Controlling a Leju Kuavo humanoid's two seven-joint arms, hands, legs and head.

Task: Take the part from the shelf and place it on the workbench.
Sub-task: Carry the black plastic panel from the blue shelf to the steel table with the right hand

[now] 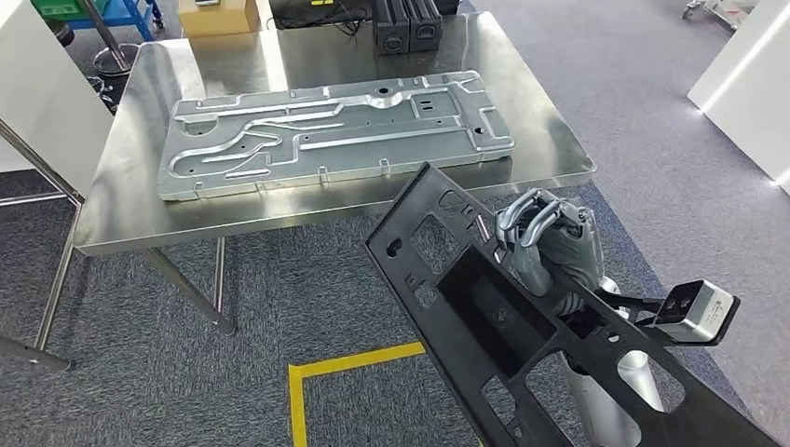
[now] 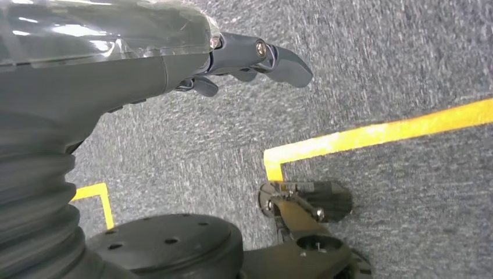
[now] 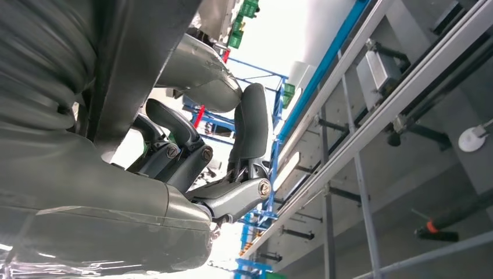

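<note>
- Part [image 1: 522,345]: a long black plastic panel with rectangular cut-outs and small holes, held in the air in front of the robot, low and to the right in the head view. It slants from near the workbench's front edge back toward the robot, and its far end overlaps that edge in the picture without resting on the top.
- Right hand [image 1: 550,240]: its fingers [image 1: 526,219] curl over the part's long right-hand edge, about a third of the way down from the far end, and the palm sits against the side of the panel. It grips the part. In the right wrist view the same hand [image 3: 192,157] shows its darker fingers folded round a dark slab that runs past the camera.
- Left hand [image 2: 232,58]: hangs above grey carpet in the left wrist view, its fingers [image 2: 285,61] loosely curled, slightly apart and holding nothing.
- Workbench [image 1: 559,140]: a shiny steel table on thin angled legs, beyond the part.
- Metal plate [image 1: 335,130]: a large pressed grey sheet with ribs and holes, lying flat along the middle of the workbench, its front edge just meeting the black part's far tip in the picture.
- Cardboard box [image 1: 219,17] and two dark blocks [image 1: 407,26] stand at the bench's far edge.
- Yellow tape [image 1: 345,368] marks a corner on the carpet, just left of the part.
</note>
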